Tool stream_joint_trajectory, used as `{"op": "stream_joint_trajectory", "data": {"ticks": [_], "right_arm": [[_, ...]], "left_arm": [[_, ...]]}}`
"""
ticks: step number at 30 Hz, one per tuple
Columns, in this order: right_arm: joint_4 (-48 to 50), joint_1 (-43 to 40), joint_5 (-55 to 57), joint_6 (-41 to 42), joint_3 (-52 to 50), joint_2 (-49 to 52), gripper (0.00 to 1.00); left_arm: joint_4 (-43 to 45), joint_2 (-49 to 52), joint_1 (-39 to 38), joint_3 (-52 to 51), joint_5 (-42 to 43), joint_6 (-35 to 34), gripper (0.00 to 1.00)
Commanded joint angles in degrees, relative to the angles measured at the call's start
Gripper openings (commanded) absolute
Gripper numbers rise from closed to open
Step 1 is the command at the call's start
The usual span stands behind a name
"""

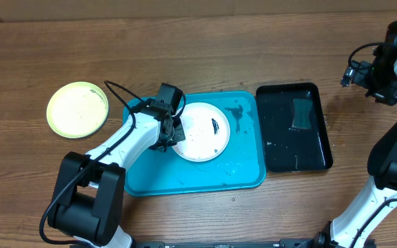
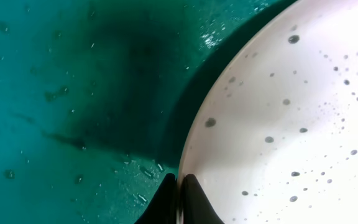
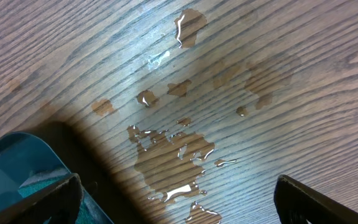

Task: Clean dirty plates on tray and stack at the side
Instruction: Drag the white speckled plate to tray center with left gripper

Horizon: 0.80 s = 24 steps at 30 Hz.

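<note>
A white plate [image 1: 202, 132] with dark specks and a smear lies on the turquoise tray [image 1: 150, 179]. My left gripper [image 1: 174, 131] is at the plate's left rim. In the left wrist view its jaws [image 2: 179, 186] are pinched shut on the thin rim of the white plate [image 2: 291, 124], over the wet tray floor [image 2: 55, 93]. A yellow-green plate [image 1: 77, 109] rests on the table left of the tray. My right gripper [image 1: 372, 74] hangs at the far right, away from the plates. In its wrist view the right gripper [image 3: 178, 183] is open with nothing between its fingers.
A glossy black tray [image 1: 274, 148] with water and a dark sponge [image 1: 301, 114] stands right of the turquoise tray. Its corner [image 3: 5, 174] shows below the right gripper. Water puddles [image 3: 173, 155] lie on the wooden table there.
</note>
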Motion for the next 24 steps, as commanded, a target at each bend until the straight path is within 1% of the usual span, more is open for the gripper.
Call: {"op": "stream_joint_trajectory", "data": {"ticks": [1, 5, 8, 10, 14, 16, 19, 20, 22, 24], "right_arm": [[0.1, -0.1, -0.3, 0.3, 0.0, -1.2, 1.0], [0.1, -0.1, -0.2, 0.3, 0.0, -1.2, 1.0], [0.5, -0.1, -1.9, 0.5, 0.0, -1.2, 1.0], [0.5, 0.0, -10.9, 0.5, 0.0, -1.2, 1.0], [-3.7, 0.0, -29.6, 0.2, 0.0, -1.2, 1.0], [-5.6, 0.1, -33.6, 0.2, 0.0, -1.2, 1.0], [-8.1, 0.5, -32.5, 0.2, 0.0, -1.2, 1.0], [-9.2, 0.7, -32.4, 0.2, 0.0, -1.2, 0.97], [-11.1, 1.6, -32.2, 0.0, 0.0, -1.2, 0.76], [-13.0, 3.0, -29.0, -0.2, 0.0, -1.2, 0.63]], "left_arm": [[0.7, 0.4, -0.1, -0.2, -0.2, 4.8, 0.04], [1.6, 0.4, -0.1, -0.2, 2.5, 8.7, 0.05], [1.8, 0.4, -0.1, -0.2, 2.6, 8.9, 0.07], [1.7, 0.4, -0.1, -0.2, 2.6, 8.9, 0.09], [1.4, 0.4, -0.1, -0.3, 2.6, 8.9, 0.1], [1.7, 0.4, -0.1, -0.6, 2.6, 8.8, 0.11], [1.9, 0.4, -0.1, -0.6, 2.6, 8.6, 0.13], [2.0, 0.4, -0.1, -0.6, 2.6, 8.6, 0.13], [1.9, 0.4, -0.1, -0.6, 2.6, 8.6, 0.13], [1.9, 0.4, -0.1, -0.6, 2.6, 8.6, 0.13]]}}
